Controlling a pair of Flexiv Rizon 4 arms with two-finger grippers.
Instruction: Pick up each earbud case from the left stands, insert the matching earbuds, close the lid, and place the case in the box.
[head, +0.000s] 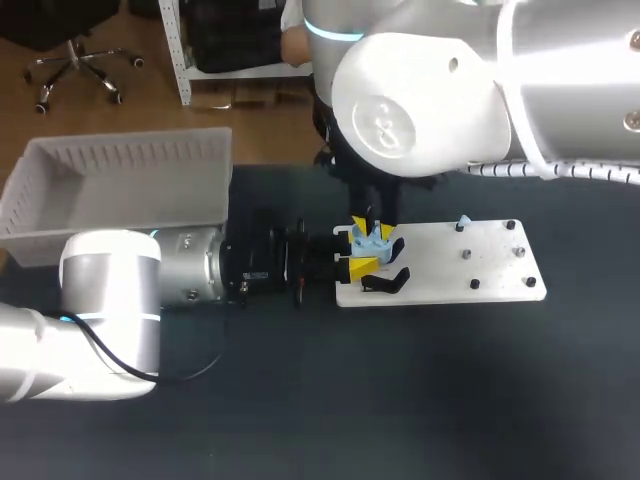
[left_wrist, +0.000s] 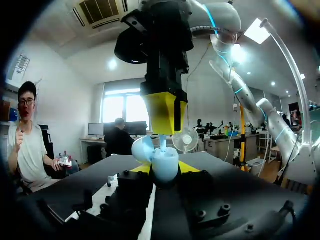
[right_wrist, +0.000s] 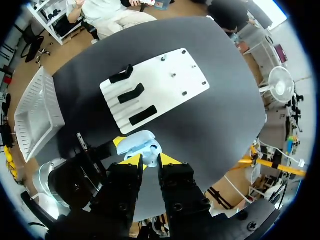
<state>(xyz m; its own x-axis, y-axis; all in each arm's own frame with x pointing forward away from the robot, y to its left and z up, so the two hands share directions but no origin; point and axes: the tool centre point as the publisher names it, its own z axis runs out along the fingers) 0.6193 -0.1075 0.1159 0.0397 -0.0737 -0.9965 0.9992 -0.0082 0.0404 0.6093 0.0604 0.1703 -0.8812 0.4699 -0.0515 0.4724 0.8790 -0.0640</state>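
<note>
Case (left_wrist: 165, 167), pale blue, lid (left_wrist: 141, 149) open and tipped back, is held off the table, clamped betw. the two yellow tips of our L gripper (head: 362, 250), one tip on each side. In head view it hangs over the left end of the plate (head: 450, 275), just beside the stands. Our R gripper (right_wrist: 150, 161) points straight down on it from above. Its tips are narrow, nipping a pale earbud (left_wrist: 162, 142) whose stem runs down into the open case. From R wrist view the case shows just ahead of our R tips, w/ one L tip at its side. L arm (head: 110, 290) lies about level across the table (head: 400, 400), coming in from the left. R arm (head: 430, 90) comes in from upper right and bends down over the case. Plate is white, flat on the dark table, right of centre. Three black stands (right_wrist: 131, 93) sit in a row at the plate end nearest the case, and dark pegs (head: 466, 254) dot the other half. Small pale-blue bit (head: 462, 222) at the plate's far edge; too small to say what. White slatted box (head: 60, 200) sits at the table's far-left corner, behind the L arm, well apart from case and plate.
</note>
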